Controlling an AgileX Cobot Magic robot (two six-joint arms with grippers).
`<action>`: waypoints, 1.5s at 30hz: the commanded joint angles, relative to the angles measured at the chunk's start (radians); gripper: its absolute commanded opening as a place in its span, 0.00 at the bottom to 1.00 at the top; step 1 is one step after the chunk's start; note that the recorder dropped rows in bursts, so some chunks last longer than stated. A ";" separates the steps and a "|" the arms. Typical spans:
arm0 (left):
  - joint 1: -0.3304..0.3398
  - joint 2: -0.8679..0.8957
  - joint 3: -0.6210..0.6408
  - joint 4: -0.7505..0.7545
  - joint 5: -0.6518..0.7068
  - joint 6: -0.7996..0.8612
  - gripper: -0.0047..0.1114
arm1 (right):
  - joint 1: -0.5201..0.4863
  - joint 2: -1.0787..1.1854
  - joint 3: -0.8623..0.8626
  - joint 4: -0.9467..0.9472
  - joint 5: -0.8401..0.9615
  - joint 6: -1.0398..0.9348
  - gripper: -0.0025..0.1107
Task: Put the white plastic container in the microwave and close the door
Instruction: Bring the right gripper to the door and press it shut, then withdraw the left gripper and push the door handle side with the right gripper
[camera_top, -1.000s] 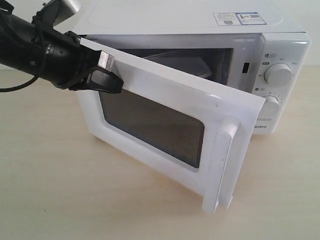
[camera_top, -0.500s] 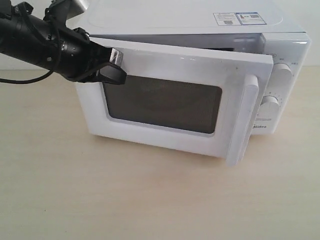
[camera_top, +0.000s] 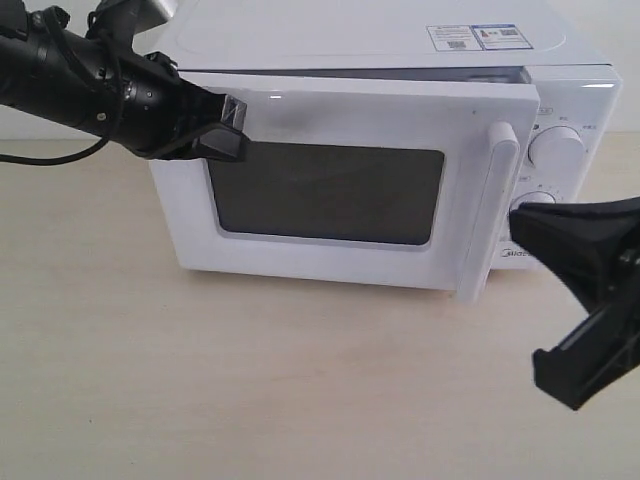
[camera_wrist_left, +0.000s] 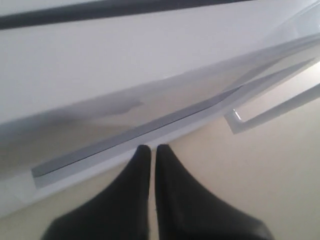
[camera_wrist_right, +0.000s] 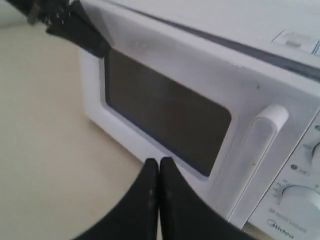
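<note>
In the exterior view, the door (camera_top: 330, 110) of the microwave (camera_top: 350, 35) has swung from wide open a second ago to almost flush with the front. A narrow dark seam still runs along its top edge, and its handle (camera_top: 490, 210) side stands slightly proud of the dial (camera_top: 557, 147) panel, so it looks unlatched. The left gripper (camera_top: 232, 125) rests against the door's far-left upper corner, near the hinge, where it has been pushing. A black part of the right arm (camera_top: 590, 260) has newly come in at the near right, just beside the handle. The white plastic container is hidden now. A second ago it showed inside the cavity, so it is most likely behind the door, and the placing step looks done.

In the left wrist view, the left gripper's fingers (camera_wrist_left: 142, 165) lie pressed together with only a hairline between them, holding nothing. Their tips sit at the door's white face, and a thin dark slit between door and body confirms the gap.

In the right wrist view, the right gripper (camera_wrist_right: 159, 162) is likewise closed and empty. It points at the door's near lower edge, left of the handle and apart from it. A final push on the handle side is probably all that remains.
</note>
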 joint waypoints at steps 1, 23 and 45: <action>-0.003 0.000 -0.008 -0.008 -0.021 0.007 0.08 | 0.002 0.109 -0.008 -0.109 -0.015 0.157 0.02; -0.003 0.000 -0.008 -0.006 -0.058 0.018 0.08 | 0.390 0.542 -0.010 -0.588 -0.957 1.194 0.02; -0.003 -0.632 0.387 0.248 -0.105 -0.160 0.08 | 0.043 0.630 -0.262 -0.482 -0.594 0.839 0.02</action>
